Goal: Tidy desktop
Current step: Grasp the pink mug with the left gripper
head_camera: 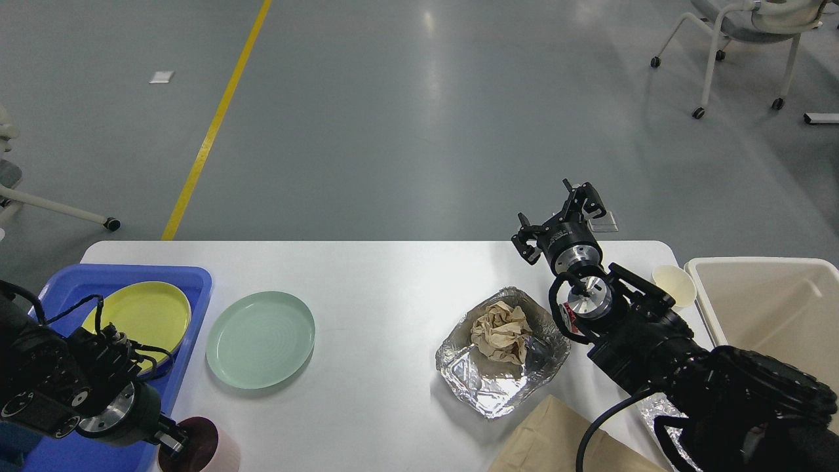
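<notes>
Stretching left-right, the desk (380, 275) has its long axis crosswise; right end effector (557, 219) hangs fingers apart over its far edge, left end effector is closed on the pink mug's rim.

Looks like a lab or test hall: a wide grey polished floor (419, 118) with a yellow line (216, 124) running across it, wheeled chairs (747, 39) parked at the edges, and one white table (380, 275) standing alone — though the walls are out of view.

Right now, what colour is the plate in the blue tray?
Yellow plate, seen in the head view.
</notes>
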Action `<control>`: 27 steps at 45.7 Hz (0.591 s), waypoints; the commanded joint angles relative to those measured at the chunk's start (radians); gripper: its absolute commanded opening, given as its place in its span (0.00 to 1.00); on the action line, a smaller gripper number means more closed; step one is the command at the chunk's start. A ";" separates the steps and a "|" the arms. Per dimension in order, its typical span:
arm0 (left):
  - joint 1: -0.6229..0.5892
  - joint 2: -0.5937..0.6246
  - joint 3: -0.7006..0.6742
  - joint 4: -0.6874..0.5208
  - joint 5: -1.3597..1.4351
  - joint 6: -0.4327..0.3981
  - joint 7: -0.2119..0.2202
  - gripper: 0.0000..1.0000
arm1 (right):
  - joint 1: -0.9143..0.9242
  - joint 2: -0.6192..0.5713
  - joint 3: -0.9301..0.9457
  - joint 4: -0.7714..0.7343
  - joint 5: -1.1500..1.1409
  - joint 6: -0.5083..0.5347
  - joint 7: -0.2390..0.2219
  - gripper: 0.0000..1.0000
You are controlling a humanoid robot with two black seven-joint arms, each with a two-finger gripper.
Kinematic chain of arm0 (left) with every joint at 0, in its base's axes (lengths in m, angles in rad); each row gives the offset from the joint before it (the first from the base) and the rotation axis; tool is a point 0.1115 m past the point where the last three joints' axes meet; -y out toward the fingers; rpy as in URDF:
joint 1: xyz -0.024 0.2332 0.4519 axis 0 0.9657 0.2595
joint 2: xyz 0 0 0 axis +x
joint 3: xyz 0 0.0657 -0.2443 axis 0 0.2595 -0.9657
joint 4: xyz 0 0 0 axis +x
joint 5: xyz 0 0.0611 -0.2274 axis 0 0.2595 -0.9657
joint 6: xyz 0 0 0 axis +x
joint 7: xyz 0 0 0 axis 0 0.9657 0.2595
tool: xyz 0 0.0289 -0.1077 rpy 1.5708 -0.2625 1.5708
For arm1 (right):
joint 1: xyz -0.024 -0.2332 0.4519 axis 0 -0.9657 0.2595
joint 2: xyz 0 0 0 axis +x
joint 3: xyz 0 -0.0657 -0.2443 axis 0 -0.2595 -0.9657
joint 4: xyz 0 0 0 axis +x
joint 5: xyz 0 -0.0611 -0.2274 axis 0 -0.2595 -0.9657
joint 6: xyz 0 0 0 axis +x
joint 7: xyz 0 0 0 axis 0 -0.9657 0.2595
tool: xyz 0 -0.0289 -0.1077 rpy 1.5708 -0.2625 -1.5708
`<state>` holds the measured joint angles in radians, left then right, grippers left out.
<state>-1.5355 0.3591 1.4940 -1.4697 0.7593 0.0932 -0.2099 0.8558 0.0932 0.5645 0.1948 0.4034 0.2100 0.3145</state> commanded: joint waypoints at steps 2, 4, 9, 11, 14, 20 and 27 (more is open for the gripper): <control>-0.014 0.007 -0.023 -0.011 0.000 -0.003 -0.005 0.00 | 0.000 0.000 0.000 0.000 0.000 0.000 0.000 1.00; -0.018 0.012 -0.031 -0.017 0.000 -0.004 -0.006 0.00 | 0.000 0.000 0.000 0.000 0.000 0.002 0.000 1.00; -0.072 0.018 -0.040 -0.041 0.000 -0.036 -0.008 0.00 | 0.000 -0.001 0.000 0.000 0.000 0.000 0.000 1.00; -0.104 0.026 -0.041 -0.049 0.000 -0.079 -0.019 0.00 | 0.000 0.000 0.000 -0.002 0.000 0.000 0.000 1.00; -0.158 0.043 -0.047 -0.050 0.000 -0.159 -0.060 0.00 | 0.000 -0.001 0.000 0.000 0.000 0.000 0.000 1.00; -0.287 0.072 -0.051 -0.050 0.000 -0.346 -0.170 0.00 | 0.000 -0.001 0.000 0.000 0.000 0.002 0.000 1.00; -0.432 0.135 -0.052 -0.050 0.002 -0.549 -0.236 0.00 | 0.000 0.000 0.000 0.000 0.000 0.000 0.000 1.00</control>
<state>-1.8630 0.4484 1.4435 -1.5203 0.7593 -0.3161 -0.3986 0.8556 0.0925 0.5645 0.1945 0.4034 0.2103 0.3145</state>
